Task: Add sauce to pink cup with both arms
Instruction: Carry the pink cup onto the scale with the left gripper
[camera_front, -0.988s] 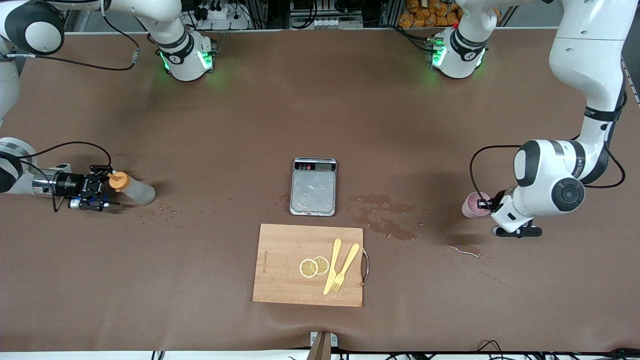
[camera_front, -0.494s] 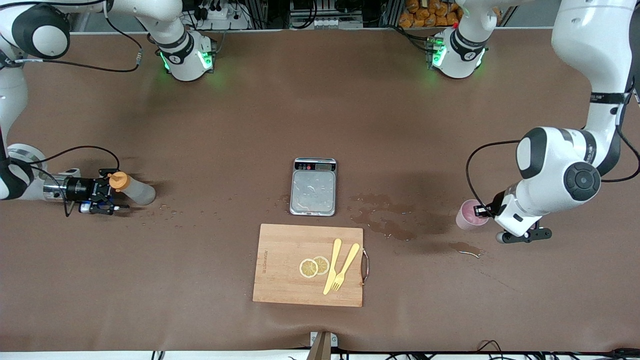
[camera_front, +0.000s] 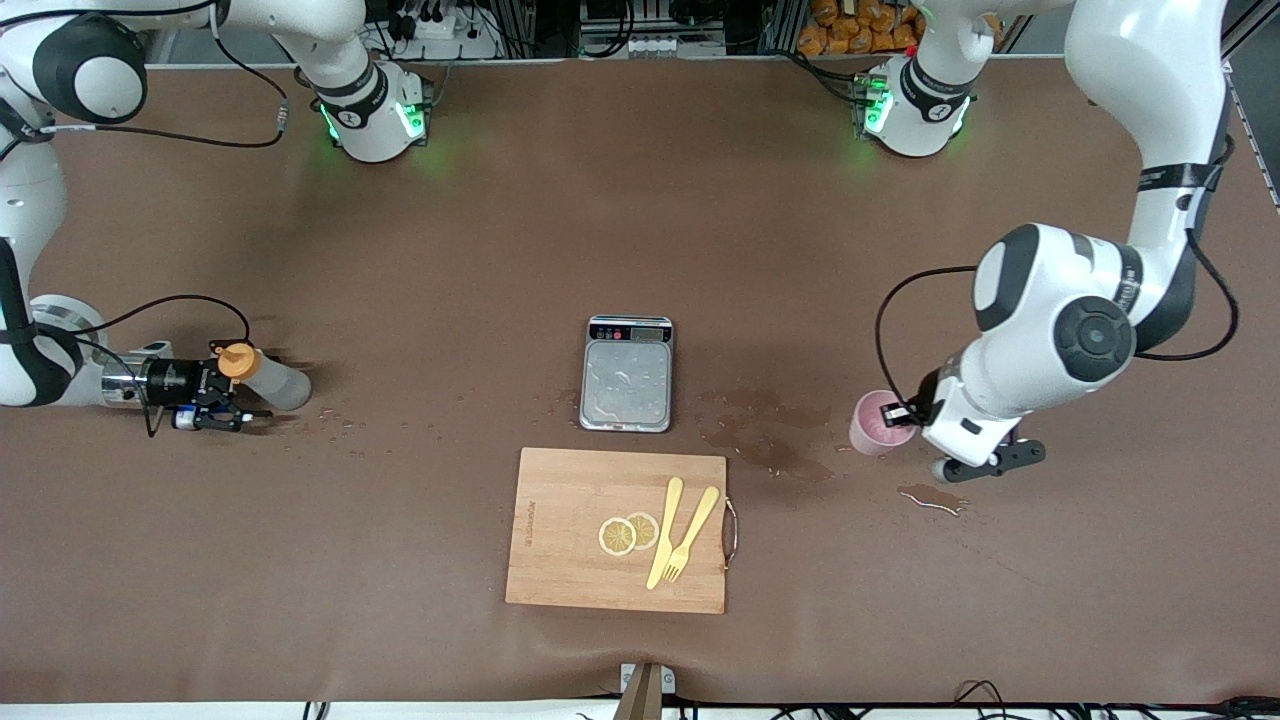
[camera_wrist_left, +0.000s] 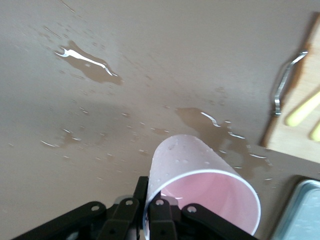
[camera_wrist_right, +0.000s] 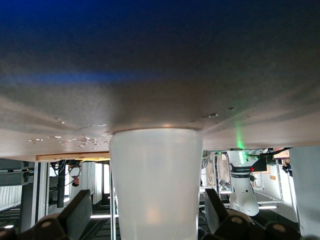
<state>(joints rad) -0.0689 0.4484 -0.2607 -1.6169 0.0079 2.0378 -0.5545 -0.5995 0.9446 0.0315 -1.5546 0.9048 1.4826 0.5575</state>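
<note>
Left gripper (camera_front: 912, 412) is closed on the rim of the pink cup (camera_front: 875, 424), one finger inside the wall and one outside per the left wrist view. The cup (camera_wrist_left: 200, 187) is tilted and appears lifted off the table (camera_front: 640, 200), over the wet patch (camera_front: 765, 440) toward the left arm's end, at about 3 o'clock from the scale (camera_front: 627, 374). Its base is clear of the table.

Right gripper (camera_front: 215, 390) is at the right arm's end, at 9 o'clock from the scale. Its fingers (camera_wrist_right: 65, 215) stand apart on either side of the sauce bottle (camera_front: 268, 380) without visible contact; the jaws are open around it. The bottle (camera_wrist_right: 155, 185) stands on the table, orange cap (camera_front: 237, 360) uppermost.

Open brown surface lies between bottle and scale, marked only by droplets (camera_front: 340, 425). The cutting board (camera_front: 560, 530), at 6 o'clock from the scale, carries lemon slices (camera_front: 628, 533), a knife (camera_front: 664, 532) and a fork (camera_front: 690, 535). A second small puddle (camera_front: 930, 497) lies at 5 o'clock from the cup.

Cup contents are not discernible. The left gripper's fingertips are mostly hidden under the wrist in the front view. The right wrist view cuts off the bottle's top.
</note>
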